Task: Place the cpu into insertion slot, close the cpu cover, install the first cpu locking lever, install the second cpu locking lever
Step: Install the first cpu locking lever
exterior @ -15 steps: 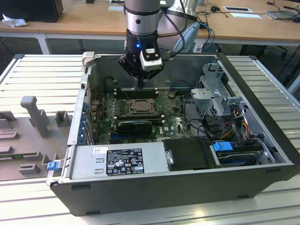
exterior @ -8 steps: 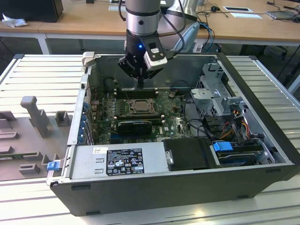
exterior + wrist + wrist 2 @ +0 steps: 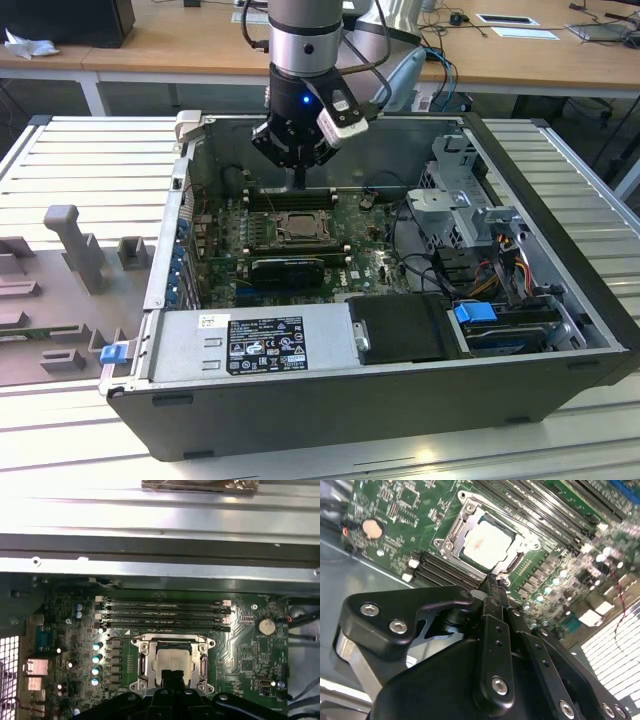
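Gripper hangs from the arm straight down into the open computer case, above the far edge of the green motherboard. In the second wrist view the gripper shows two slim black fingers pressed together along their length, no gap between them and nothing held; their tips sit just above the socket's near edge. In the first wrist view the gripper tips overlap the near edge of the chip.

Cpu: flat square, pale silver-beige, matte top, lying flat in the insertion slot. In the first wrist view the cpu sits centred in the insertion slot. In the exterior view the insertion slot is a metal-framed square mid-board; the pale chip is visible inside it.

Cpu cover: thin shiny metal frame with an open middle, lying down around the chip. Whether the locking levers are latched, I cannot tell.

Long black memory slots run in parallel rows beside the socket. A round coin battery sits near the board's corner. Gripper body, black and bolted, hides the near part of the board in both wrist views. Case walls are grey sheet metal; the case rests on a ribbed metal table.
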### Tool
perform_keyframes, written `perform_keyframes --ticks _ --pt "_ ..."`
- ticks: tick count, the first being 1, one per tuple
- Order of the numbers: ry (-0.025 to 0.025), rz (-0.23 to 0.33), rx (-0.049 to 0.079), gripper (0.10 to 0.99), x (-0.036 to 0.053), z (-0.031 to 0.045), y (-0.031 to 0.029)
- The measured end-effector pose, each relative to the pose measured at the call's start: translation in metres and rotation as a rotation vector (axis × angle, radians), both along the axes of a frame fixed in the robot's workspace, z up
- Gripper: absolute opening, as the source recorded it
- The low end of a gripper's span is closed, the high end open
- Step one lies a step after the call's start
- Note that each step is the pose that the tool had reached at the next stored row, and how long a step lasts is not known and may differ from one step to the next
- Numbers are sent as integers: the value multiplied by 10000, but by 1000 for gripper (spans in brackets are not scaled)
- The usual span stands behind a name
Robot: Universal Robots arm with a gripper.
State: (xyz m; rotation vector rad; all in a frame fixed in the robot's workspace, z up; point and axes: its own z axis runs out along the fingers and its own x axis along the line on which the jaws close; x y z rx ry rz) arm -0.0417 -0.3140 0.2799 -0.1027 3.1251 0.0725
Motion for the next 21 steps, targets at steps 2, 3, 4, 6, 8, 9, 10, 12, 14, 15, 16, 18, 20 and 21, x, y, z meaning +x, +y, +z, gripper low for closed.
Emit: perform_keyframes --ticks 2,3,4,6,8,9,10,12,14,15,16,18,20,21 --pt "0 485 0 106 0 0 0" --pt "-2 766 2 106 -1 -1 -2" --pt "-2 870 3 106 -4 -1 -4" --pt "-1 962 0 106 -18 -1 -4" --pt "-19 974 9 106 -60 -5 -4" --pt "-27 971 9 106 -87 -9 -4" --pt "-30 955 9 106 -100 -12 -4" --pt "-31 683 8 106 -113 -22 0" --pt "-30 187 8 106 -113 -38 0" --pt "-31 45 8 106 -113 -43 0" --pt "-31 -67 7 106 -113 -47 0" --pt "-30 -204 6 106 -123 -58 3" --pt "-31 -247 6 106 -198 -72 8" --pt "-31 -248 7 106 -237 -76 10"
